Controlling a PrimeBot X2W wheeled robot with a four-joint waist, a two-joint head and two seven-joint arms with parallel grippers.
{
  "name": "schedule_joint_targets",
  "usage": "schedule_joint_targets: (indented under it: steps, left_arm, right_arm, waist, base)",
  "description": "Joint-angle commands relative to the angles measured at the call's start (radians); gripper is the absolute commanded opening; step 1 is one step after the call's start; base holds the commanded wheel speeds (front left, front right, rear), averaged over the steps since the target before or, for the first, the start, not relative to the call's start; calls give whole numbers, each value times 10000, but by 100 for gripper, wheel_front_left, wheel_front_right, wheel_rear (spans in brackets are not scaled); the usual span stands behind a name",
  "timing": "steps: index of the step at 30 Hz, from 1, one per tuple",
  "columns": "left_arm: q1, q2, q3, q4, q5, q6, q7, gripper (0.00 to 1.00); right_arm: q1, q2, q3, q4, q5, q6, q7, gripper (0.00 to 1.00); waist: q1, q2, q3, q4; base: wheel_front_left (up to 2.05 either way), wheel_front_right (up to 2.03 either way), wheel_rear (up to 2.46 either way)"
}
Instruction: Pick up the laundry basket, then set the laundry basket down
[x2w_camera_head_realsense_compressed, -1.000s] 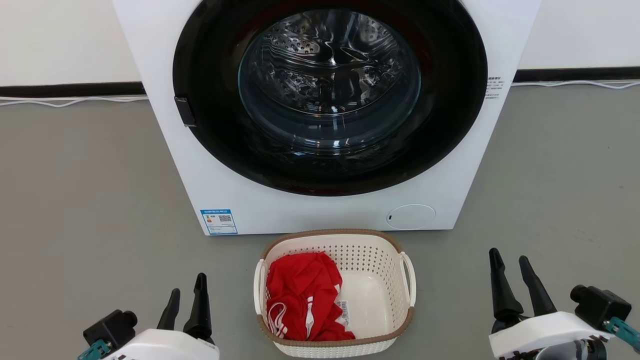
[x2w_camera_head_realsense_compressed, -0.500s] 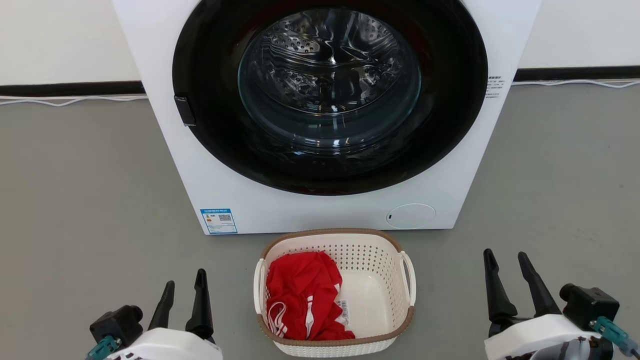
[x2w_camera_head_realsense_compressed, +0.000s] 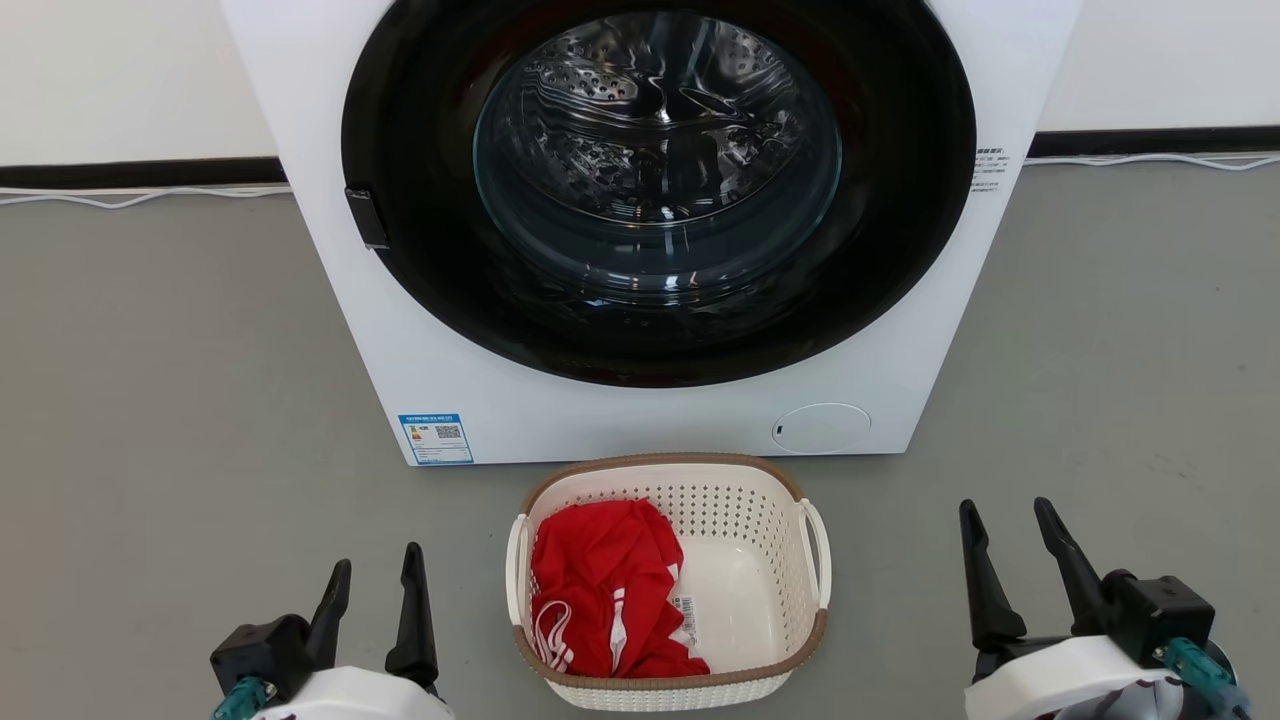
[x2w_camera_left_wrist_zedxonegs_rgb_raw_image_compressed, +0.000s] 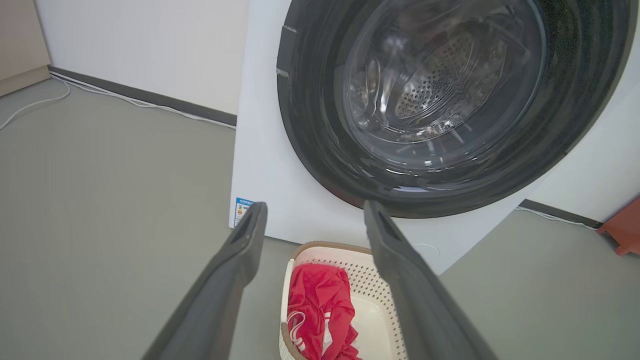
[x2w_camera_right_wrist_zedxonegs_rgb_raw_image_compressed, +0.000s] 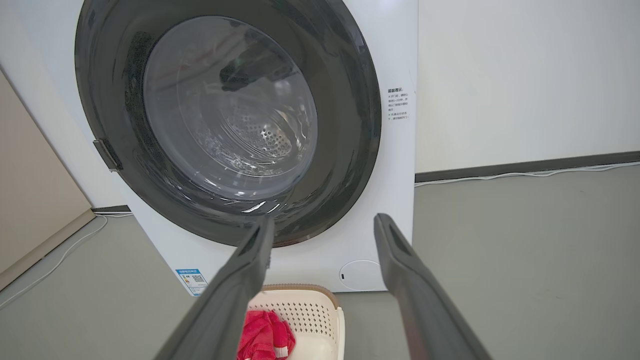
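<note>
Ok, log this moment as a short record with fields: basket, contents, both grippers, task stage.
basket: laundry basket upright on the floor, just in front of the washing machine
contents: red garment in its left half
left gripper: open, left of the basket, apart from it
right gripper: open, right of the basket, apart from it
task stage: basket not yet picked up

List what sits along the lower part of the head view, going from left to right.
left gripper → laundry basket → right gripper
</note>
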Motion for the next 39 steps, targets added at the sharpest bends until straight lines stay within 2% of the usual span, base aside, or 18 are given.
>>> schedule_joint_targets:
  steps: [1,11,39]
  left_arm:
    - [-193,102,229,-303,343,86,-179,100]
    - [-159,120,90,-294,1275,239,-465,100]
    - [-226,120,29,-315,1157,262,-465,100]
  right_arm:
    - [-227,-115,216,-207,-356,65,-218,100]
    - [-203,-122,242,-211,-1544,71,-500,100]
    - [-254,-122,179,-181,-1511,71,-500,100]
  waist:
    - [0,-1,7,-1]
    - [0,-1,18,-24]
    - [0,-1,145,32]
  base:
    - [0,0,0]
    - [0,0,0]
    - [0,0,0]
